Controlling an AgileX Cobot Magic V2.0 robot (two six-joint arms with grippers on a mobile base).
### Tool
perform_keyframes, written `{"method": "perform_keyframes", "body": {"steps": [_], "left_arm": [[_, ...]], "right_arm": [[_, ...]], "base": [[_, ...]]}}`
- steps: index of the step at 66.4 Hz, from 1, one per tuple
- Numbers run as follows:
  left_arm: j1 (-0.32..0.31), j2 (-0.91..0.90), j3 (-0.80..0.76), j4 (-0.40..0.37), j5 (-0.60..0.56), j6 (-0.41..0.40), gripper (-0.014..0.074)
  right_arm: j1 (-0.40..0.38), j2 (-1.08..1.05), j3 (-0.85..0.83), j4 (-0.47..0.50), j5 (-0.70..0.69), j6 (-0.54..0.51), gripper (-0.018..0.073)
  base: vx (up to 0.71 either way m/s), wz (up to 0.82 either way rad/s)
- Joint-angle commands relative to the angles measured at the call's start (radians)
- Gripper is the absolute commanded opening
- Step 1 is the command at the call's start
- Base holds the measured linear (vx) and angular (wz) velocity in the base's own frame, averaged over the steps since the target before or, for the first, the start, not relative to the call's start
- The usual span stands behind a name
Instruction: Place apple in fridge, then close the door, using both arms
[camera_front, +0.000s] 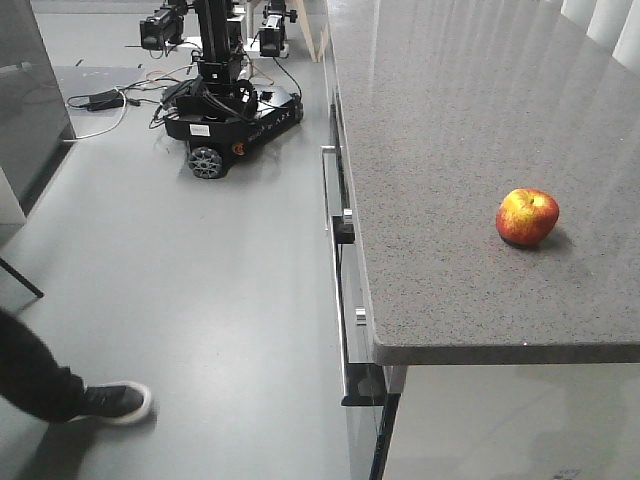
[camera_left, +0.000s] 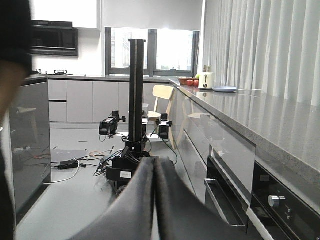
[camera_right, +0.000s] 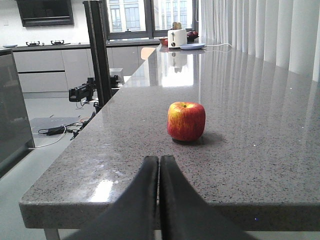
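Apple (camera_right: 186, 121) sits upright on the grey speckled counter (camera_right: 260, 150), stem dimple up, near the counter's end and casting a small shadow to its right. My right gripper (camera_right: 159, 159) has its two black fingers pressed flat together with nothing between them, pointing toward the fruit and well apart from it. My left gripper (camera_left: 154, 161) is likewise pinched closed and holds nothing, out over the floor beside the cabinet drawers (camera_left: 230, 165), facing a black wheeled robot base (camera_left: 125, 172) with a tall mast. Someone's dark shoe (camera_front: 118, 400) rests on the floor.
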Motion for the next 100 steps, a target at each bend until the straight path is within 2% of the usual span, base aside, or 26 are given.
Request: {"method": "perform_keyframes", "body": {"steps": [1,45,54,59,64,77,100], "left_arm": [[-0.002,-0.016,0.028,0.000,-0.072,-0.008,-0.0006],[-0.002,-0.016,0.028,0.000,-0.072,-0.008,-0.0006],[-0.002,-0.016,0.028,0.000,-0.072,-0.008,-0.0006],[-0.002,-0.016,0.028,0.000,-0.072,-0.008,-0.0006],[-0.002,-0.016,0.028,0.000,-0.072,-0.008,-0.0006],[-0.002,-0.016,0.028,0.000,-0.072,-0.008,-0.0006],[-0.002,-0.016,0.028,0.000,-0.072,-0.008,-0.0006]], "right_arm": [[0.001,-0.009,0.002,-0.010,-0.078,-0.001,-0.0002],[0.001,-0.009,0.002,-0.010,-0.079,-0.001,-0.0002],[0.001,-0.009,0.000,0.070,-0.118,0.014,-0.0002],[0.001,-0.009,-0.006,0.082,-0.186,0.014,-0.0002],[0.001,-0.009,-0.059,0.085,-0.197,0.012,-0.0002],[0.001,0.080,-0.293,0.071,-0.062,-0.015,-0.0002],[0.001,0.449,-0.756,0.070,0.394,-0.033,-0.0001]], "base": [[0.00,0.00],[0.00,0.00],[0.00,0.00],[0.00,0.00],[0.00,0.00],[0.00,0.00],[0.00,0.00]]}}
